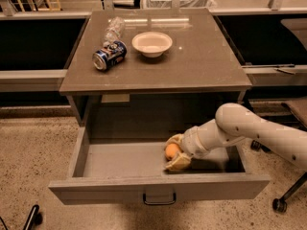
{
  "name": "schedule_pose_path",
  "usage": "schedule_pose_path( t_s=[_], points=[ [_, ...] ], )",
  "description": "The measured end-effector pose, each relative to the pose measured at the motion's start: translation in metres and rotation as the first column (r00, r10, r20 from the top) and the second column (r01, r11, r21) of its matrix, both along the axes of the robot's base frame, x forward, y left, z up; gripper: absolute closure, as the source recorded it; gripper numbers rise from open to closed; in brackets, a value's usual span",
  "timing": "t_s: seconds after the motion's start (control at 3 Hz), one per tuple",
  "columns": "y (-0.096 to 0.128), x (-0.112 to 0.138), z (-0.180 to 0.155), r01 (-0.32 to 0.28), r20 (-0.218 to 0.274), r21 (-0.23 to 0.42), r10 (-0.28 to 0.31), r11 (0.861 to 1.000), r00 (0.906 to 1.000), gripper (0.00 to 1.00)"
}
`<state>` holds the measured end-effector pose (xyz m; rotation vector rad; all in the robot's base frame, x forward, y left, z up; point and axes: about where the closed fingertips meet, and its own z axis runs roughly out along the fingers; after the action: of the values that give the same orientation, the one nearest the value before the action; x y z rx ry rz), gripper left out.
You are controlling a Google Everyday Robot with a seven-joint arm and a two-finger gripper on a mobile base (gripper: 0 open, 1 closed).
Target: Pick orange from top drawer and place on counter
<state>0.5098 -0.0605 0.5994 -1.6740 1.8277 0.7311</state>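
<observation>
The top drawer (115, 188) is pulled out below the counter (192, 66). The orange (171, 151) sits on the drawer floor, right of the middle. My gripper (174, 152) reaches in from the right on a white arm (249, 128). It is low in the drawer, with one yellowish finger behind the orange and one in front, not yet both pressed against it. The gripper is still closing on the orange, which still rests on the drawer floor. The drawer's dark loop handle (159, 199) shows at the front centre.
On the counter stand a white bowl (151, 43), a blue can on its side (109, 55) and a clear plastic bottle lying down (113, 29). Dark recessed counters flank the cabinet on both sides. A chair wheel (279, 204) is at the lower right on the speckled floor.
</observation>
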Motion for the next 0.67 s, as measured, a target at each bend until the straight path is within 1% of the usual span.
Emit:
schedule_pose_path(
  t_s=[0.33, 0.67],
  points=[
    [0.003, 0.000, -0.012, 0.000, -0.009, 0.014, 0.000, 1.000, 1.0000, 0.69],
    [0.002, 0.002, 0.000, -0.005, 0.007, 0.018, 0.005, 1.000, 1.0000, 0.98]
  ],
)
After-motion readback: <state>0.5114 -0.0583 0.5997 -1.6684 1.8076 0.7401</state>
